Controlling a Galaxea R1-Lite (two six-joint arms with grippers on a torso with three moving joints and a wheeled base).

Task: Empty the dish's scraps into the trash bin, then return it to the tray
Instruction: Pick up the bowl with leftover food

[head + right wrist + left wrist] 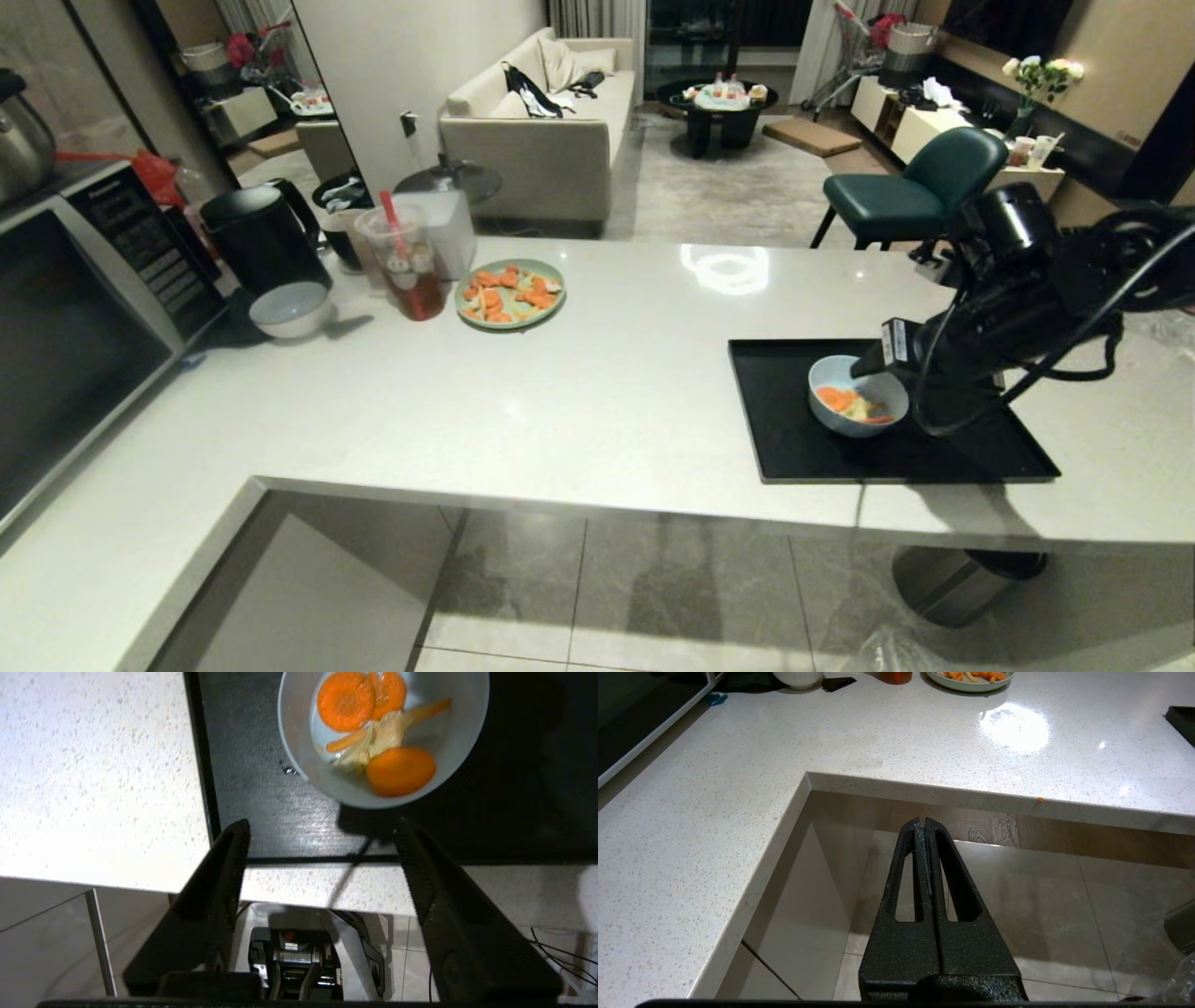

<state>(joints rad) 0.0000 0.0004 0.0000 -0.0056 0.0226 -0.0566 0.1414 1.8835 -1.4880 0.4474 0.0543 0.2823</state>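
R gripper (pixel 317 830) spread wide, empty, above tray (pixel 794 448) just beside dish (pixel 857 396) w/ scraps (pixel 851 403); L gripper (pixel 924 823) closed, parked.

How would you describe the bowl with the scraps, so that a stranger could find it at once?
Find the white counter, then the black tray on its right side. The dish stands on that tray, under the right end effector. It is small, smooth and light blue, unlike the flat green plate and the white bowl far left.
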